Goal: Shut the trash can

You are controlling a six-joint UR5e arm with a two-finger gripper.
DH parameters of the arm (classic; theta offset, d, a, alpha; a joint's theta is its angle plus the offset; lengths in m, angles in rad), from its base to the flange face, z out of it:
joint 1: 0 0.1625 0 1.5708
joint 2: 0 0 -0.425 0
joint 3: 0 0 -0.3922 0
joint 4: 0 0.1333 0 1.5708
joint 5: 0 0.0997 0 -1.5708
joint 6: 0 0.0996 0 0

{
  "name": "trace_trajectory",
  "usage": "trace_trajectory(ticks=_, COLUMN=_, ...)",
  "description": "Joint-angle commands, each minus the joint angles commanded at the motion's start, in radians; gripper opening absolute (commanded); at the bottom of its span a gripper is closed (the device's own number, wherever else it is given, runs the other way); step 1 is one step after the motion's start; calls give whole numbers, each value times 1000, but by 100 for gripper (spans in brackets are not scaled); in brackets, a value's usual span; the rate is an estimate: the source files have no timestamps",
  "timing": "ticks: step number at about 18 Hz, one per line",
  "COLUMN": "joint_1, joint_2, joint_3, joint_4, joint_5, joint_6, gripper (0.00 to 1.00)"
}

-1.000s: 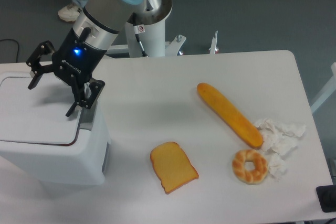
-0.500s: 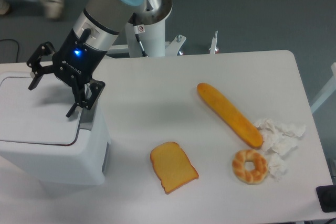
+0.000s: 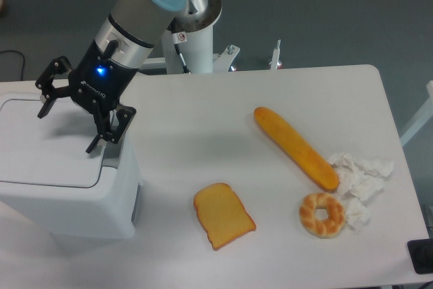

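The gripper (image 3: 67,125), jaws spread and empty, is poised directly above the flat-lying lid (image 3: 47,141) of the bin (image 3: 74,201), which is seated at the worktop's nine-o'clock edge.

The white table (image 3: 203,106) carries a trash can (image 3: 61,187) (nine o'clock), toast (image 3: 223,215), a baguette (image 3: 295,147), a bagel (image 3: 322,214) and crumpled tissue (image 3: 362,174) toward four o'clock.

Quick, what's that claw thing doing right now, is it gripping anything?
Gripper: open, holding nothing, above the trash can lid.
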Motion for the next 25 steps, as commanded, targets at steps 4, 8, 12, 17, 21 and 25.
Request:
trace_trajectory(ticks=4, joint_1=0, joint_2=-2, joint_3=0, joint_4=0, joint_5=0, joint_6=0, gripper=100)
trace_trajectory(ticks=8, joint_1=0, joint_2=-2, joint_3=-2, joint_4=0, joint_5=0, joint_6=0, gripper=100)
trace_trajectory(ticks=12, joint_1=0, joint_2=-2, joint_3=-2, joint_4=0, joint_5=0, joint_6=0, gripper=100)
trace_trajectory(ticks=17, joint_1=0, joint_2=0, joint_3=0, joint_4=0, joint_5=0, joint_6=0, gripper=100)
trace_trajectory(ticks=21, joint_1=9, joint_2=2, joint_3=6, joint_4=2, joint_5=-2, joint_6=0, gripper=100)
trace_trajectory(ticks=25, joint_1=14, joint_2=3, joint_3=9, joint_4=2, joint_5=-2, joint_6=0, gripper=100)
